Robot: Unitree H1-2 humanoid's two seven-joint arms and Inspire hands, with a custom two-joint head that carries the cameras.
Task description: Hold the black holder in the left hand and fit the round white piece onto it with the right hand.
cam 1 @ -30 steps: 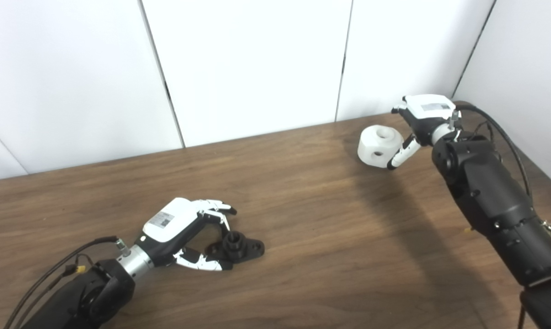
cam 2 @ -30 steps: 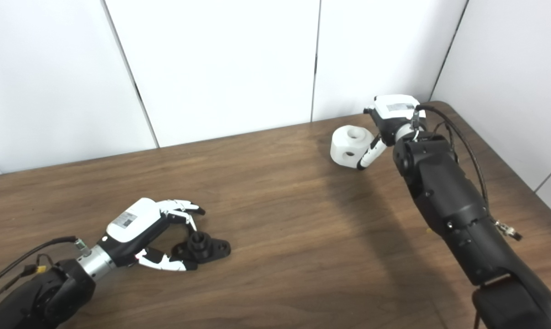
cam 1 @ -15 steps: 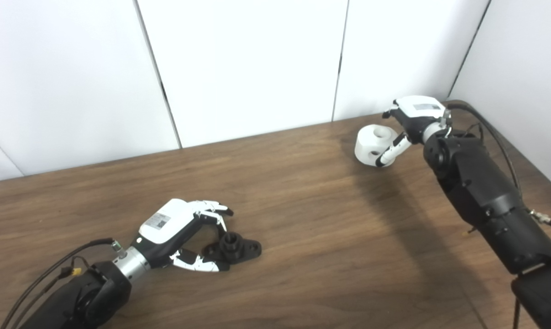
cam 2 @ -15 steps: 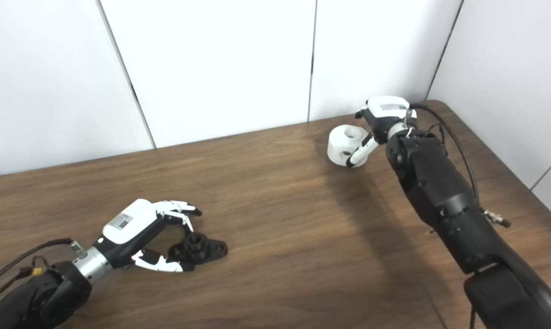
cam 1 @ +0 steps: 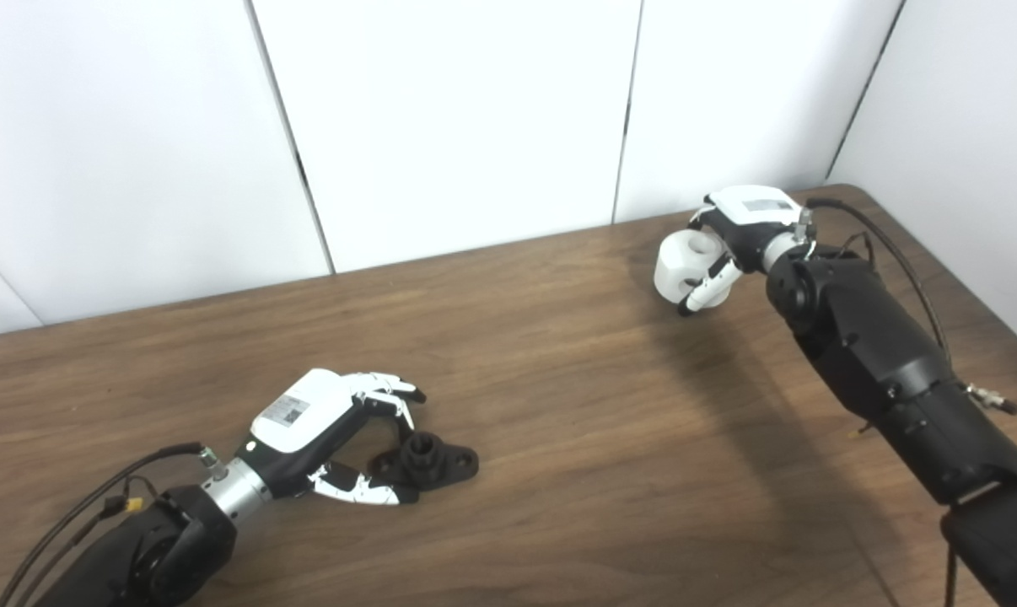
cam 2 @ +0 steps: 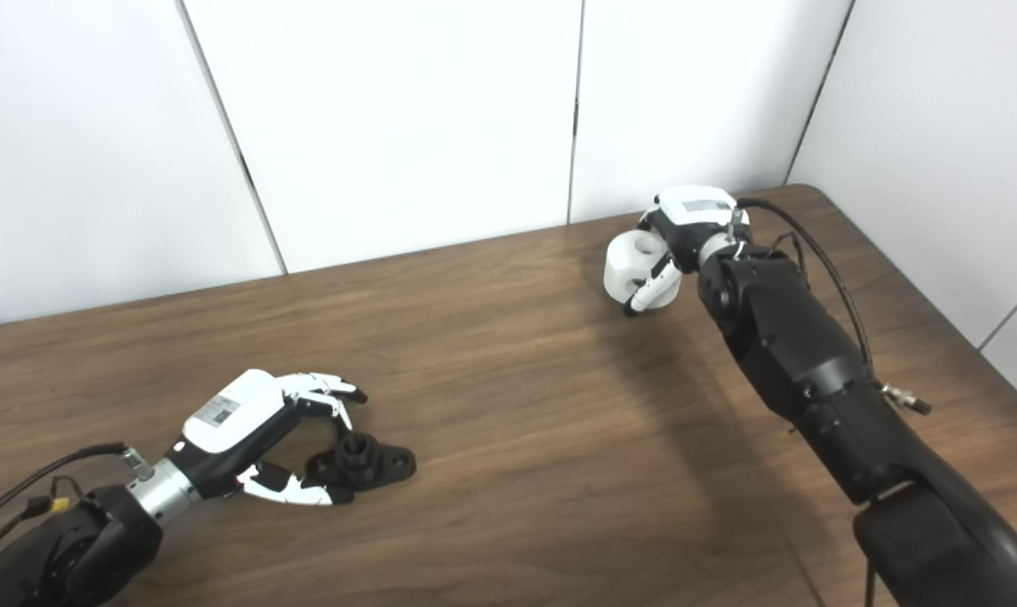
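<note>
Holder and piece sit at opposite ends of the frame: black holder (cam 1: 425,460) lies flat on the wooden table (cam 1: 559,472) at lower left, its round collar pointing up and its long axis running left to right, slightly tilted; left hand (cam 1: 331,421) arches around its near end, fingers (cam 1: 390,389) curled above the collar and thumb along the tabletop just below it, not visibly clamped, so the holder appears to rest on the wood rather than in a grip; round white piece (cam 1: 681,263) stands at upper right, well apart from the holder, wrapped by the right hand (cam 1: 732,240) with its bore facing up and toward the camera; the white piece still rests on the table; judged from this, the coming move runs diagonally down and left across the frame, the bore needing to line up over the upright collar once the left hand has secured it.
</note>
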